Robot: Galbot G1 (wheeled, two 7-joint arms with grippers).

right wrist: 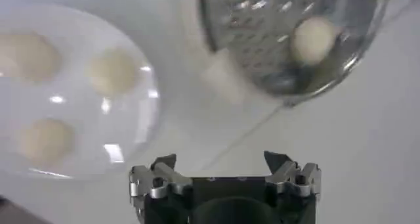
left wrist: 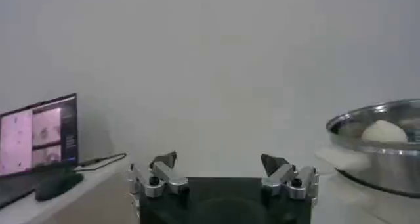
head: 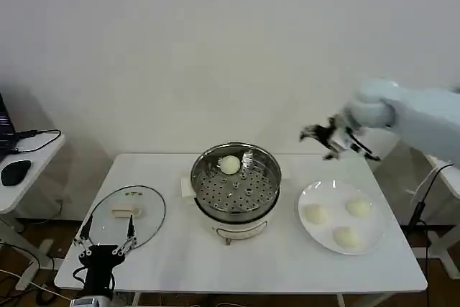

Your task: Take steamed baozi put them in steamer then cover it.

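One bun [head: 229, 165] is seen in the steamer [head: 236, 182] at mid-bench; three buns [head: 346, 237] lie on the plate [head: 343, 216] toward the right edge. The lid [head: 126, 213] rests near the left edge. The right tool [head: 327, 138] is held spread and empty above the bench between steamer and plate; the left tool [head: 108, 241] is parked spread at the front-left corner.

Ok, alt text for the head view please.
One bun lies in the open steamer at table centre; three more wait on a plate to its right. The right gripper hangs open above them, and the glass lid lies left.
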